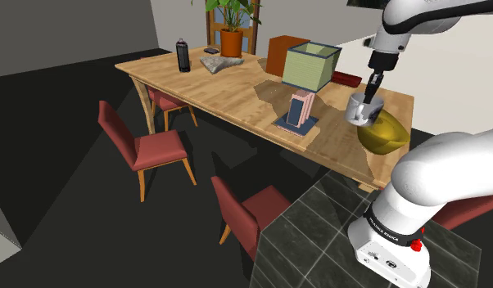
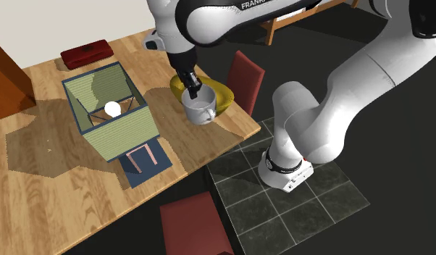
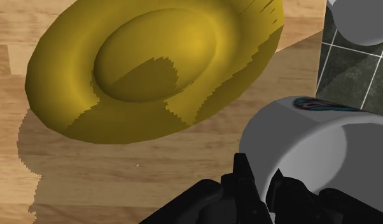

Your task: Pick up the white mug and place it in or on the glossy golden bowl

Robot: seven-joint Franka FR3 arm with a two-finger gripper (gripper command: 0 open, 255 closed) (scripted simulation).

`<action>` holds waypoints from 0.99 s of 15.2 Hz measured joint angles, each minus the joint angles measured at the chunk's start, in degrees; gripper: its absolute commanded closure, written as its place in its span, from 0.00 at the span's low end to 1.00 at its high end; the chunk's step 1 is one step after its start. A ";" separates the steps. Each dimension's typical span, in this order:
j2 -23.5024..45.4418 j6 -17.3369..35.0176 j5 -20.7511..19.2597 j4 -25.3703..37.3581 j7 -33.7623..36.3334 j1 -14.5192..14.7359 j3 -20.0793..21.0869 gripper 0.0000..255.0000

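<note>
Golden bowl (image 3: 152, 70) near the table (image 3: 88, 184) edge. My gripper (image 2: 192, 90) pinches the white mug (image 3: 298, 143) by its rim. I should centre it over the bowl, then lower gently.

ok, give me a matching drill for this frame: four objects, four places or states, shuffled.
Things:
1 white mug
2 golden bowl
3 black bottle
4 light bulb

States:
A inside the green lampshade
B rim clasped by the gripper
C upright, at the table end by the potted plant
D empty, on the table

Pairs: 1-B, 2-D, 3-C, 4-A
</note>
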 measured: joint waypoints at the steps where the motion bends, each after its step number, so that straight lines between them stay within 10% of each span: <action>1: 0.04 -0.61 0.20 0.64 0.01 0.11 0.19 1.00; 7: -0.30 -4.79 0.58 4.59 -0.92 0.07 0.65 1.00; 15: 4.47 -5.19 -3.68 12.17 -12.05 -1.80 -9.10 1.00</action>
